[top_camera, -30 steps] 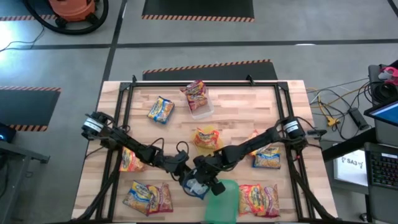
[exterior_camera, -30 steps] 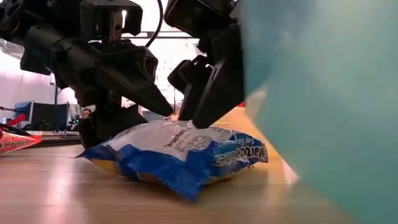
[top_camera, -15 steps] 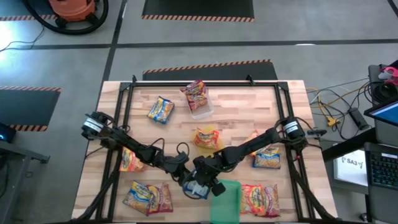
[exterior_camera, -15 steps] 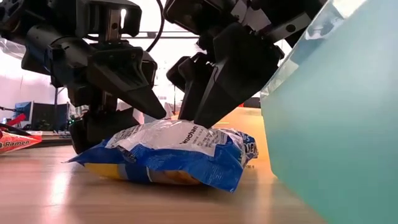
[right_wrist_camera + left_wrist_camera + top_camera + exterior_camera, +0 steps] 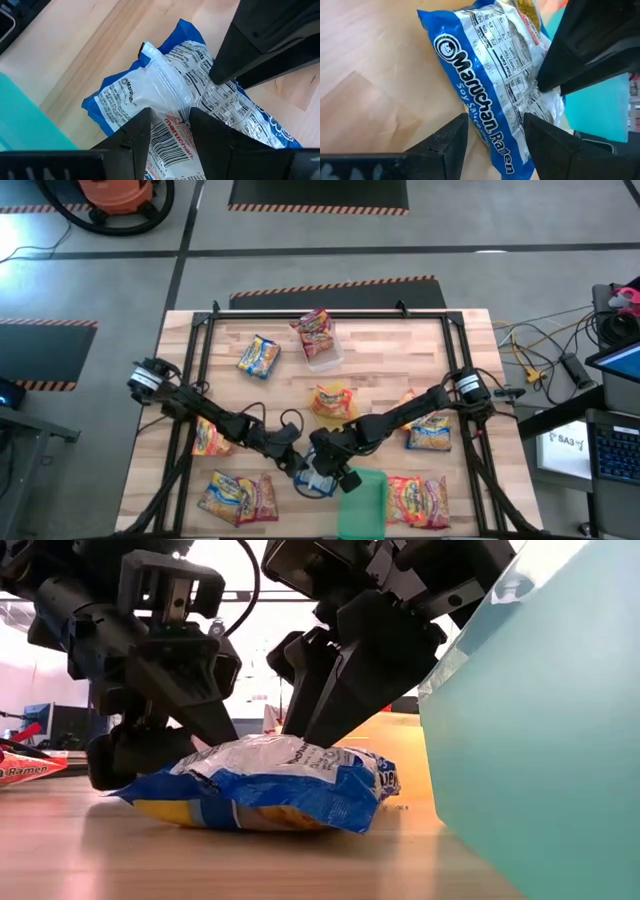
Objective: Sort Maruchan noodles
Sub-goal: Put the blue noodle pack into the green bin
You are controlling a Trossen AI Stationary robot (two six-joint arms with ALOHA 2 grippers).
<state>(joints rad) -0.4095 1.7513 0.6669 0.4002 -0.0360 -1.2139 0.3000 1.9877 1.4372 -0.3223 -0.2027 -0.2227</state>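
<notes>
Spreading across most of the view, wooden table point(image 5: 380, 350) with ramen packets scattered over it — green tray point(image 5: 365, 502) at the near edge. Just beside that tray, blue ramen packet point(image 5: 260, 790) lying flat, printed back up. Right gripper point(image 5: 167, 127) down on it, fingers parted over a fold of its wrapper — left gripper point(image 5: 495, 132) at the packet's other side, fingers parted, straddling its blue edge, not clamped.

We see both grippers meeting over a blue packet point(image 5: 318, 480) near the table's point(image 5: 380, 355) front edge, green tray point(image 5: 363, 502) just beside it. Other packets lie scattered toward every edge.
</notes>
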